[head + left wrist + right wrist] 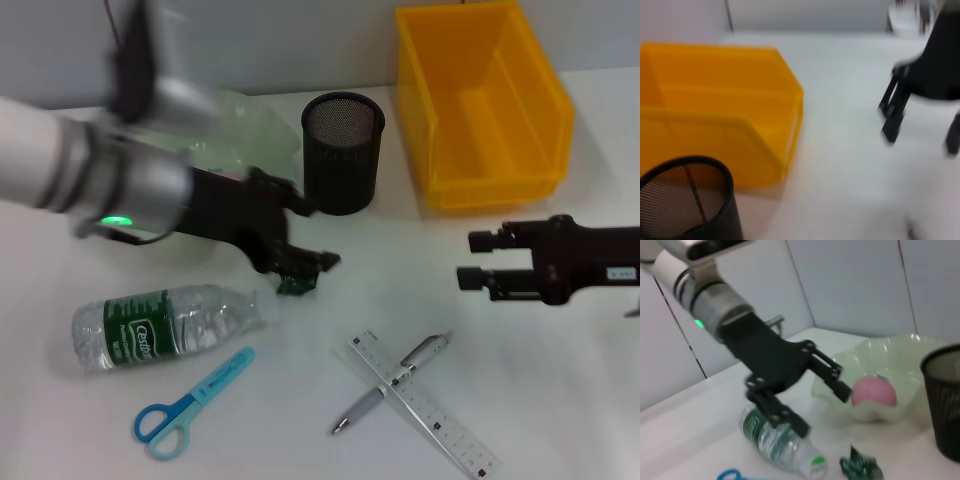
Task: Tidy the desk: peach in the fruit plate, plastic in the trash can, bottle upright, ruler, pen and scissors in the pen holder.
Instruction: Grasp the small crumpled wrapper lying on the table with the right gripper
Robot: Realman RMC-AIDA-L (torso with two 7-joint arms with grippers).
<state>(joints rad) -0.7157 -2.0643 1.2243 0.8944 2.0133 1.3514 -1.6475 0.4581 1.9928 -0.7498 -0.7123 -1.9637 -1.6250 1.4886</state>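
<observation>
- Head view: the water bottle point(170, 325) lies on its side at the left of the white counter point(560, 400), cap toward the right; blue scissors point(190, 405) lie just nearer.
- The left gripper point(305, 240) hangs with its fingers point(832, 379) spread wide, holding nothing, just above the crumpled green plastic point(298, 283) by the bottle's cap.
- Behind that arm, the pale fruit plate point(900, 360) holds the pink peach point(874, 391).
- The black mesh pen holder point(343, 152) stands upright, far centre.
- A pen point(392, 383) and clear ruler point(420, 405) lie crossed, near centre.
- The yellow bin point(485, 100) sits far right.
- The right gripper point(478, 258) hovers at the right, fingers parted and holding nothing.
</observation>
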